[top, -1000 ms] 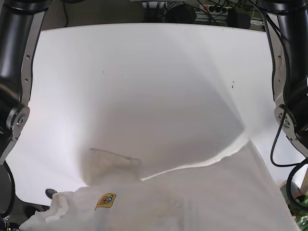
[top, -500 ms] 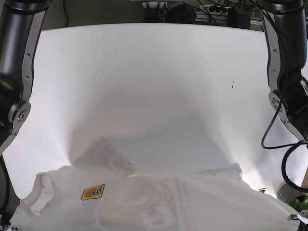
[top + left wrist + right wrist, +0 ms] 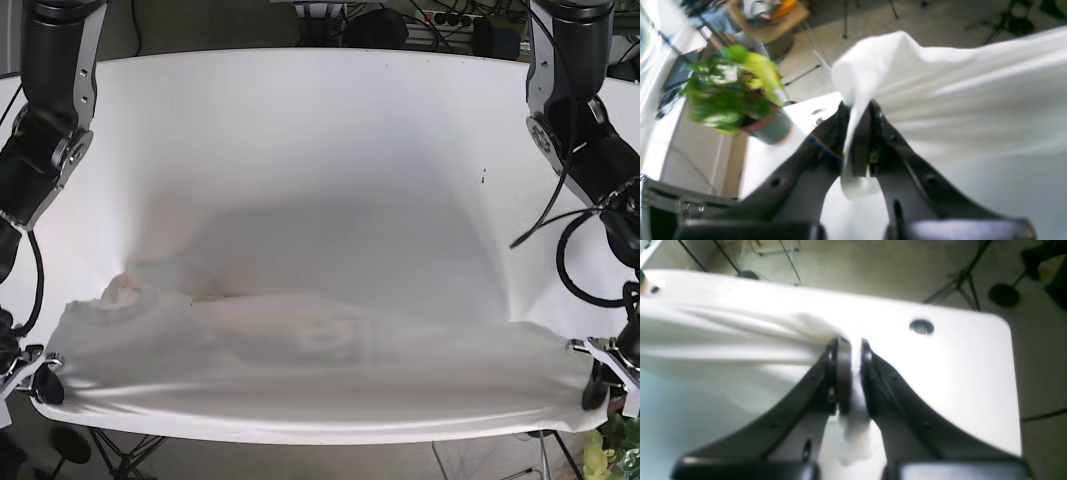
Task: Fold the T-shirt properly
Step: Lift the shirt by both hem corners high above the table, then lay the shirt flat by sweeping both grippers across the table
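Observation:
The white T-shirt (image 3: 300, 370) is held stretched in a wide band in the air, high above the white table (image 3: 320, 140), its collar (image 3: 130, 292) at the left. Low at the right of the base view, my left gripper (image 3: 598, 385) is shut on one corner of the cloth. The left wrist view shows that gripper (image 3: 857, 111) pinching a fold of T-shirt (image 3: 957, 100). My right gripper (image 3: 45, 380), at the lower left, is shut on the opposite corner. In the right wrist view the gripper (image 3: 855, 348) clamps the bunched T-shirt (image 3: 740, 340) over the table edge.
A potted green plant (image 3: 736, 96) stands on the floor beside the table's near right corner, close to my left gripper. The table has a round hole (image 3: 922, 326) near my right gripper. Cables and stand legs (image 3: 110, 455) lie beyond the table's edges.
Both arms swung outward and down, but are still high above the table. The T-shirt, bunched close to the camera before, is now pulled taut and spread in the air above the table.

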